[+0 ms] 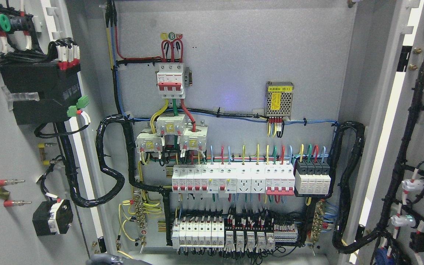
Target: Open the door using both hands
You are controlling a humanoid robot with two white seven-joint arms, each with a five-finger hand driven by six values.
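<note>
Both cabinet doors, the left door at nine o'clock and the right door at three o'clock, stand swung wide, so opening looks finished; neither hand shows clearly, finger state unknowable, leaving only arm withdrawal.

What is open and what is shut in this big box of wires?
Left door: swung open, inside facing us.
Right door: swung open, inside facing us.
Cabinet: open, its wiring and breakers on show.
Robot hands: not clearly seen; only a dark blurred shape shows at the bottom edge.

Left door swung left, right door right; breaker rows on backplate between.
</note>
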